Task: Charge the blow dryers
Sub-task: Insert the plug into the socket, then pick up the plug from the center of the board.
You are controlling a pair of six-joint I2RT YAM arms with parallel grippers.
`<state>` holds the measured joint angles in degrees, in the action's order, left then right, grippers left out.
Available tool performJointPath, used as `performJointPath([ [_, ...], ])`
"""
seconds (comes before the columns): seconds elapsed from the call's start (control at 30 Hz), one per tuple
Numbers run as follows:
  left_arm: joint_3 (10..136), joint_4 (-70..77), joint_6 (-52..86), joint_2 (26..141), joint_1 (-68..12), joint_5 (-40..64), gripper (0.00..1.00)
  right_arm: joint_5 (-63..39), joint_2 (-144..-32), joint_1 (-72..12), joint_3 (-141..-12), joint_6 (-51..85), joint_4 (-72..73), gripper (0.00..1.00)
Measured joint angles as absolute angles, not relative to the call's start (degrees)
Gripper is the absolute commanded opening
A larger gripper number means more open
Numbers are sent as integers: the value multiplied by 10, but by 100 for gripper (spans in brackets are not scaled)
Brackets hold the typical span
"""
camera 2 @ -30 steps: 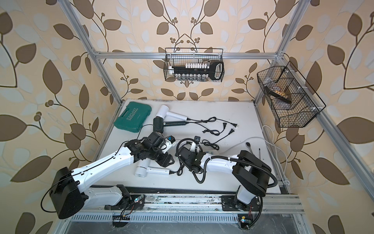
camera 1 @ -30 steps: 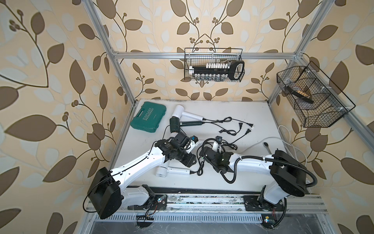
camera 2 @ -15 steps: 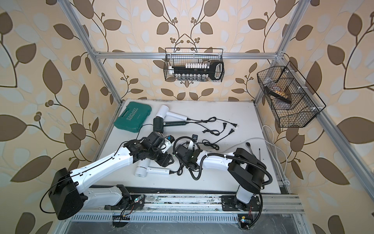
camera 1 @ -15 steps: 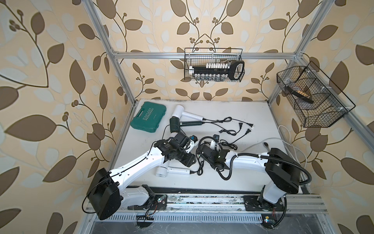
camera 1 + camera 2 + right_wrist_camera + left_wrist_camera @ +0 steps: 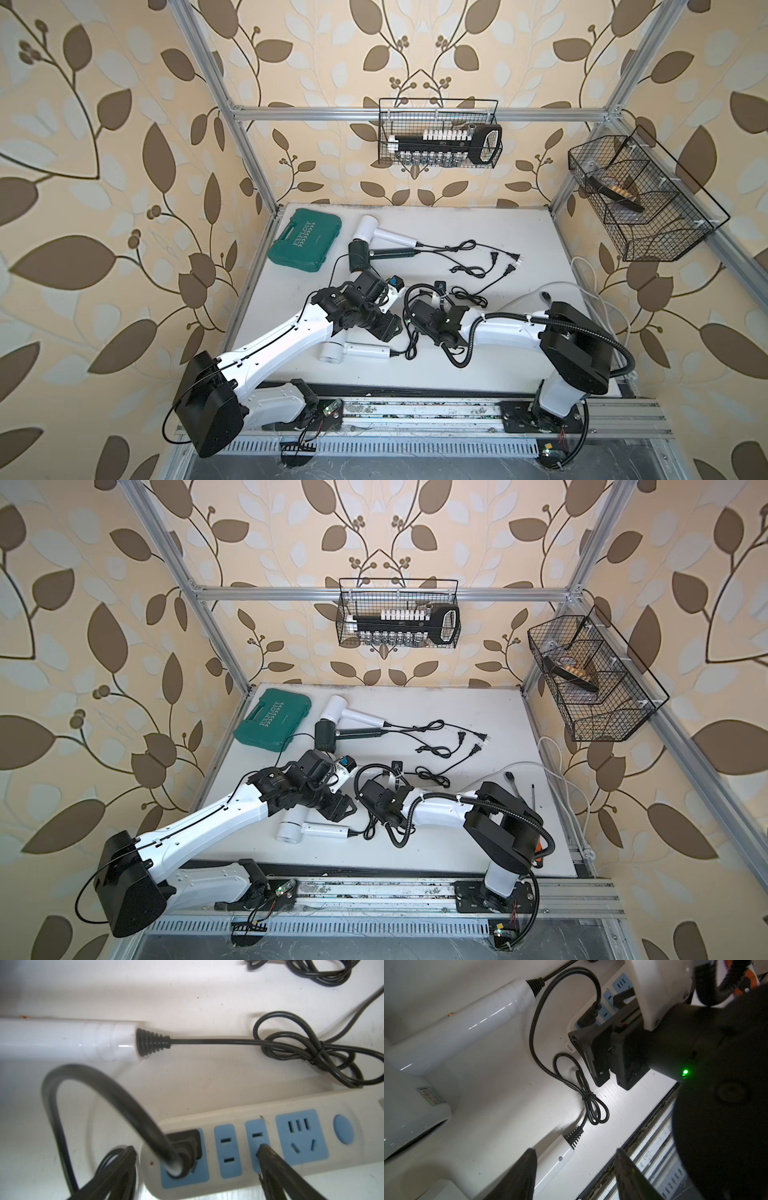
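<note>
My right gripper (image 5: pixel 195 1157) is open, its fingers standing either side of a black plug (image 5: pixel 182 1153) seated in the end socket of the white power strip (image 5: pixel 259 1113). From that plug the cord (image 5: pixel 533 1028) loops back to the slim handle of the front white blow dryer (image 5: pixel 332 353), which lies flat. My left gripper (image 5: pixel 575 1165) hangs open over that handle (image 5: pixel 558 1159) without pinching it. A second white blow dryer (image 5: pixel 456 1026) lies under my left arm. At the back lie a white blow dryer (image 5: pixel 368 226) and a dark green one (image 5: pixel 359 255), their plugs loose.
A teal case (image 5: pixel 305 239) lies at the back left. Loose black cords (image 5: pixel 469 270) cross the middle of the table. The strip's white cable (image 5: pixel 582 266) runs along the right edge. Wire baskets (image 5: pixel 438 135) hang on the back and right walls.
My right gripper has opened and let go of the plug, which stays in the socket; the right arm has shifted a little to the left. The left gripper has widened slightly.
</note>
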<state>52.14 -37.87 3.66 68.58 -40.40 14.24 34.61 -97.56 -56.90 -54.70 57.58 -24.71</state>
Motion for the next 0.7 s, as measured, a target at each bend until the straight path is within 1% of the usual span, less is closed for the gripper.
performJointPath([
  [0.07, 522, -379, 37, 686, -404, 143, 62, 345, -958, -569, -544, 573, -263, 89],
  [0.17, 535, -386, 36, 695, -404, 143, 62, 348, -902, -567, -534, 568, -284, 88],
  [0.33, 620, -394, 29, 759, -404, 144, 61, 357, -780, -533, -499, 567, -301, 85],
  [0.43, 689, -394, 18, 815, -404, 146, 59, 349, -721, -481, -469, 562, -307, 83],
  [0.5, 728, -393, 12, 852, -404, 148, 59, 334, -705, -438, -457, 554, -307, 82],
  [0.7, 802, -398, -1, 934, -404, 151, 58, 258, -724, -308, -450, 509, -291, 78],
])
